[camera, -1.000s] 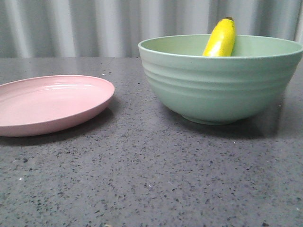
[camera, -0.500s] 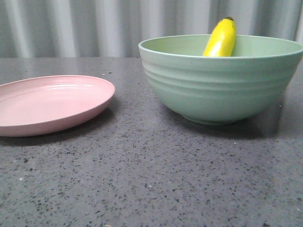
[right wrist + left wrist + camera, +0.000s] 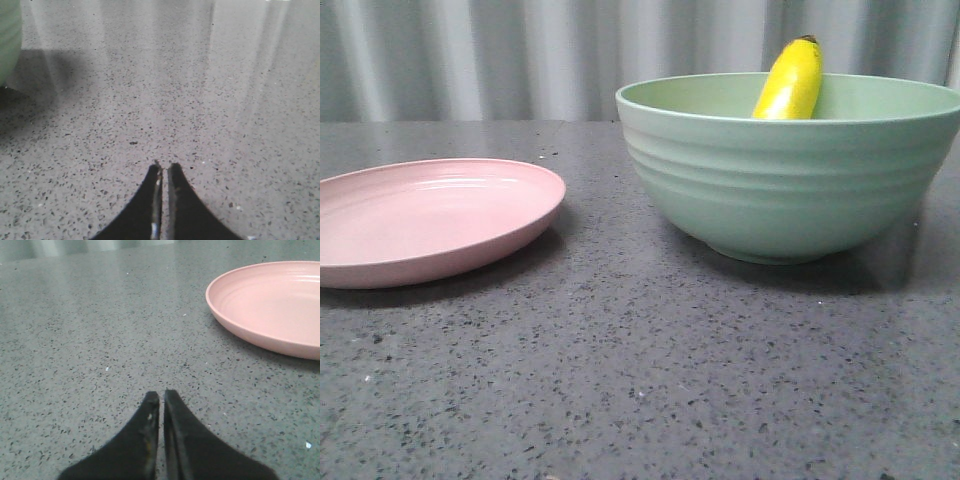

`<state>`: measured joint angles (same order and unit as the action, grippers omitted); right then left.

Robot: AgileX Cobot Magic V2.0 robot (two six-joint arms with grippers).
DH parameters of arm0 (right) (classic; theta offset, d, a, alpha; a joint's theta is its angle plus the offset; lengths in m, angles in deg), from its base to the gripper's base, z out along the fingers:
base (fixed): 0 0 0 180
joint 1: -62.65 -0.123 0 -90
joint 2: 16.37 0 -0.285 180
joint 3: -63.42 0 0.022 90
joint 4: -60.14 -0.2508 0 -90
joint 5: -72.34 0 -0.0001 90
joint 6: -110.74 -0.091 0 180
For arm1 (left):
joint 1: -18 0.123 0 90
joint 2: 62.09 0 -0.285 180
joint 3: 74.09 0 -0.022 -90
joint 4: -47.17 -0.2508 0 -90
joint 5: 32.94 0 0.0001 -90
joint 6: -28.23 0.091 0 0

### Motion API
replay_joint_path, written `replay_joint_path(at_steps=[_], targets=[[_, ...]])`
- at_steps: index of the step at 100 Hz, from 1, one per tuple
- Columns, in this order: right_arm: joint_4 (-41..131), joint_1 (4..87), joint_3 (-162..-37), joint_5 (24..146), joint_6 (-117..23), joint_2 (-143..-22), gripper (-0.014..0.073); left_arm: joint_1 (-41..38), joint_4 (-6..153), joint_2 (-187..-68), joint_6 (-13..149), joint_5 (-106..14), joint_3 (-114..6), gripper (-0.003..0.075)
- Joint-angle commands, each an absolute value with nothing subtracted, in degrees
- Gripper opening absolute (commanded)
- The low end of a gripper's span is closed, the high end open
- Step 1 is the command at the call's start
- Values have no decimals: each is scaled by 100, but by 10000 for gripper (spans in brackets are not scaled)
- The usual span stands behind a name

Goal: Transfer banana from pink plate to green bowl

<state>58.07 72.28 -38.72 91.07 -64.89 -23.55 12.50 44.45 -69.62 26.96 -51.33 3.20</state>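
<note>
Low over the table (image 3: 75,340), left gripper (image 3: 161,397) sits closed, empty, near pink plate (image 3: 260,335). Right gripper (image 3: 163,167) likewise pinched closed, empty. Banana (image 3: 788,82) leans inside green bowl (image 3: 790,190).

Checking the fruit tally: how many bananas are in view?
1. The banana leans in the green bowl, tip above the rim. The bowl's depths are hidden, so more may lie inside.

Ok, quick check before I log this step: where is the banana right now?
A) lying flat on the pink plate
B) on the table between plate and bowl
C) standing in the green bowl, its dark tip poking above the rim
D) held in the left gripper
C: in the front view the banana leans inside the green bowl with its tip above the rim, while the pink plate is bare and both wrist views show shut grippers holding nothing.
</note>
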Motion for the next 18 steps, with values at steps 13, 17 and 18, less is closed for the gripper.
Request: replay_joint_path(at_steps=[13, 17, 18], targets=[[5871, 7264, -3759, 8982, -6485, -2231, -66, 1261, 4439, -6800, 2700, -4780, 375, -20], [5871, 7264, -3759, 8982, -6485, -2231, -66, 1261, 4439, -6800, 2700, -4780, 375, -20], [5871, 7264, -3759, 8982, -6485, -2231, -66, 1261, 4439, -6800, 2700, -4780, 375, -20]])
